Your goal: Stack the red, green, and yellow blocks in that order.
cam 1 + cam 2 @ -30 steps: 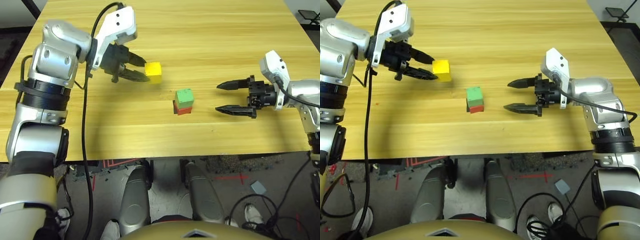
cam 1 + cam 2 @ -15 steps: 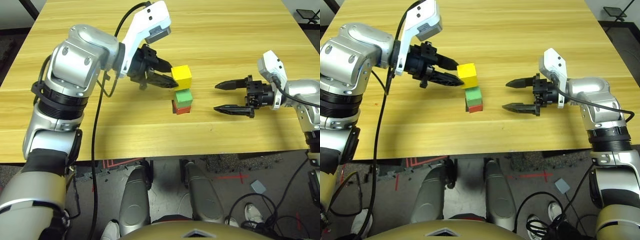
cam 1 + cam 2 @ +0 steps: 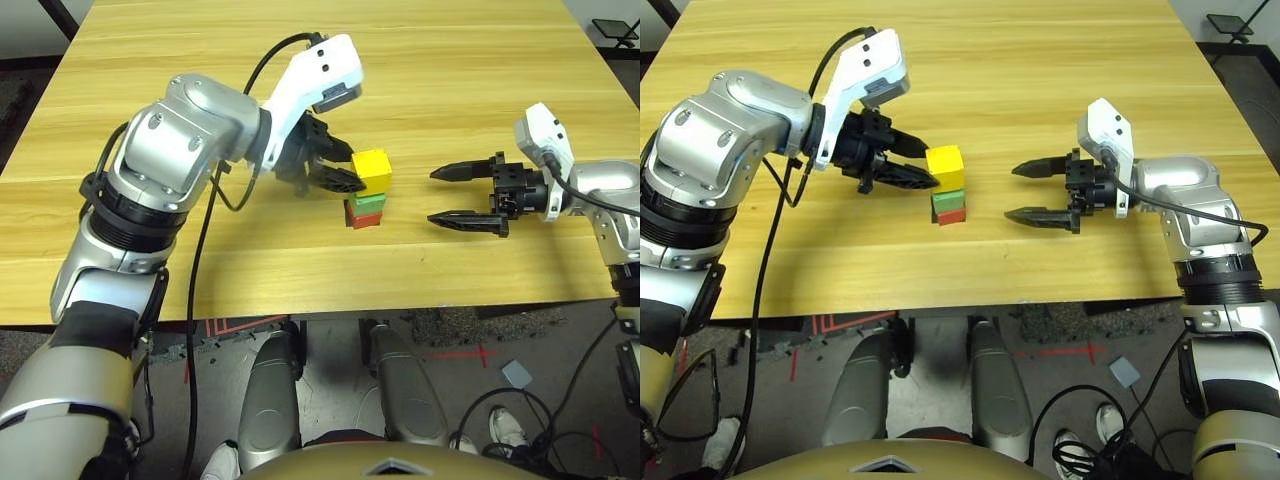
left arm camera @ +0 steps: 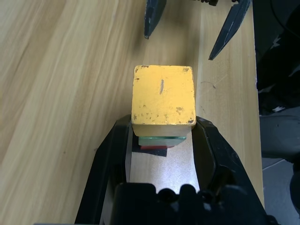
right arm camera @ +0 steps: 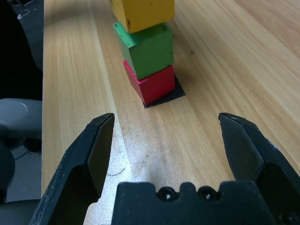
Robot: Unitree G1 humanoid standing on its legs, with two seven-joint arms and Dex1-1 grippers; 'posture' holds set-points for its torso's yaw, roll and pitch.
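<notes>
- I am seeing the red block (image 5: 155, 83) sitting on a flat black patch (image 5: 177, 94) near the middle of the wooden surface (image 3: 450, 60), with the green block (image 5: 146, 48) on top of it.
- In the head views the red block is showing as little more than a thin strip under the green one, and the black patch is just a dark edge at the red block's left there; the right wrist view is giving me both clearly.
- The yellow block (image 3: 372, 169) is sitting directly over the green block, and the left hand (image 3: 340, 172) is gripping it between its two black fingers.
- I cannot tell whether the yellow block is resting on the green one or hanging just above it.
- In the right wrist view the yellow block is getting cut off by the picture's edge.
- The left wrist view is showing the yellow block's scuffed top face; the green and red blocks are peeking out as slivers beneath it.
- The right hand (image 3: 465, 195) is hovering beside the stack, apart from it, with its fingers spread wide and nothing between them.
- I am counting three blocks, one of each colour, one black patch and two hands.
</notes>
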